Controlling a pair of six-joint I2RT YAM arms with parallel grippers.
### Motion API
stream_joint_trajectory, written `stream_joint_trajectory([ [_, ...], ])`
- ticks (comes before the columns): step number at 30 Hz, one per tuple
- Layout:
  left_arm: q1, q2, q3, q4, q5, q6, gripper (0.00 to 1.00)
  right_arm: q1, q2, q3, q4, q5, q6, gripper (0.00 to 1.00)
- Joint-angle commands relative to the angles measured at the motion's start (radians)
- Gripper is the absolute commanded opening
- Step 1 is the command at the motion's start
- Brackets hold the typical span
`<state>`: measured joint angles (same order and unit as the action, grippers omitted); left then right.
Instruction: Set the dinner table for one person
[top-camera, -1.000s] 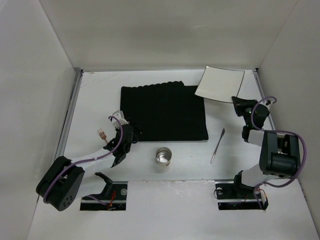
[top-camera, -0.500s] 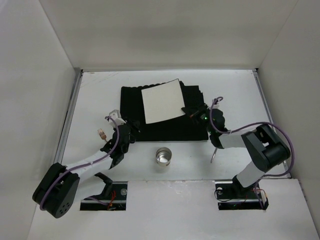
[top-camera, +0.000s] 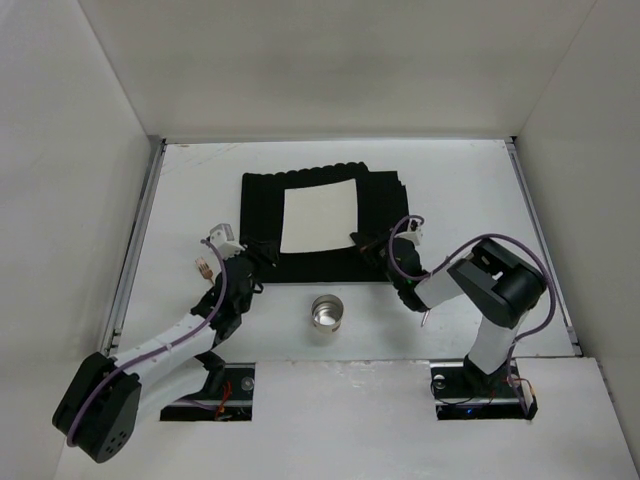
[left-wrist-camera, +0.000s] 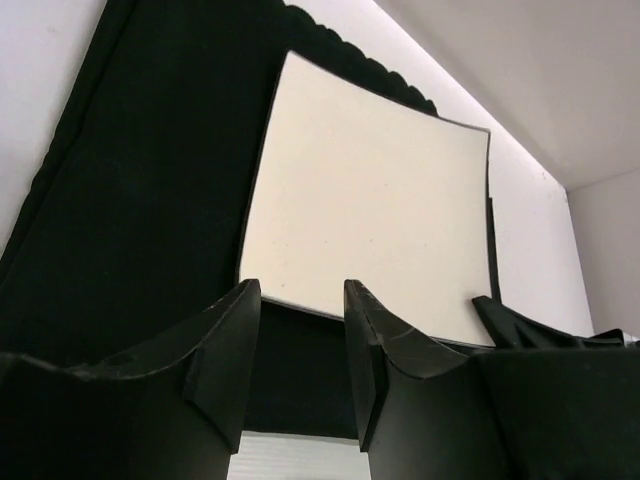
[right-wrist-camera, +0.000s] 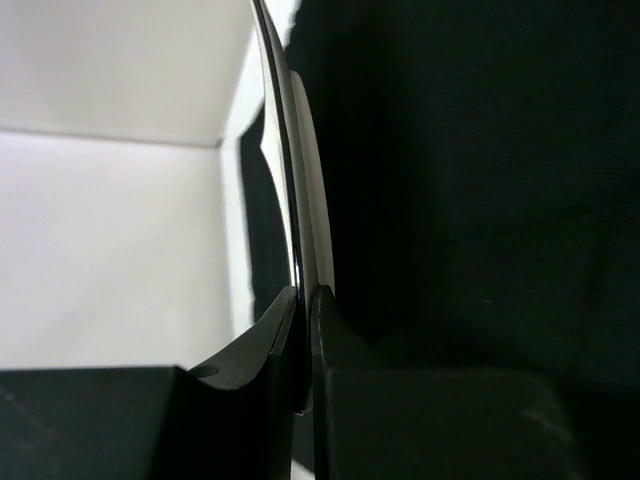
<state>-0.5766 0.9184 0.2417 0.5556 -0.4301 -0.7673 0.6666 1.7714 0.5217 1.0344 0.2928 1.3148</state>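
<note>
The dinner table (top-camera: 470, 190) is the wide white tabletop. A black ribbed mat (top-camera: 262, 205) lies at its middle, and a white square plate (top-camera: 318, 218) lies on the mat. My right gripper (top-camera: 358, 240) is shut on the plate's near right corner. In the right wrist view the plate's rim (right-wrist-camera: 285, 150) shows edge-on, pinched in the right gripper (right-wrist-camera: 305, 295) above the mat (right-wrist-camera: 480, 200). My left gripper (top-camera: 262, 255) hovers open at the mat's near left edge. In the left wrist view the left gripper (left-wrist-camera: 300, 295) is empty and faces the plate (left-wrist-camera: 370, 200) across the mat (left-wrist-camera: 150, 200).
A small metal cup (top-camera: 327, 312) stands in front of the mat between the arms. A slim metal utensil (top-camera: 427, 318) lies mostly hidden under the right arm. A small tan object (top-camera: 203, 267) sits left of the left arm. White walls enclose the table.
The right gripper carried the plate from the back right corner leftwards onto the mat and brought it down flat. The left arm rose a little, with its gripper still open.
</note>
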Motion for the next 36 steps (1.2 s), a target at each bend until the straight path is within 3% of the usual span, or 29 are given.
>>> stream_joint_trajectory([
  [1, -0.010, 0.011, -0.015, 0.017, -0.015, -0.004, 0.36, 0.017, 0.003, 0.011, 0.510, 0.111, 0.081, 0.06],
  [9, -0.016, -0.022, -0.022, 0.010, -0.019, -0.006, 0.36, 0.003, 0.043, -0.011, 0.422, 0.056, 0.139, 0.09],
  [20, -0.042, -0.045, -0.025, 0.010, -0.019, -0.009, 0.36, -0.106, 0.030, 0.014, 0.086, -0.113, 0.173, 0.35],
  [26, -0.048, -0.069, -0.030, 0.001, -0.030, -0.009, 0.36, -0.114, 0.014, 0.027, -0.043, -0.133, 0.159, 0.37],
  [33, -0.059, -0.073, -0.028, 0.000, -0.030, -0.009, 0.36, -0.101, -0.021, -0.012, -0.065, -0.115, 0.155, 0.37],
  [36, -0.059, -0.072, -0.028, 0.000, -0.030, -0.009, 0.36, -0.101, -0.047, -0.028, -0.100, -0.106, 0.153, 0.43],
])
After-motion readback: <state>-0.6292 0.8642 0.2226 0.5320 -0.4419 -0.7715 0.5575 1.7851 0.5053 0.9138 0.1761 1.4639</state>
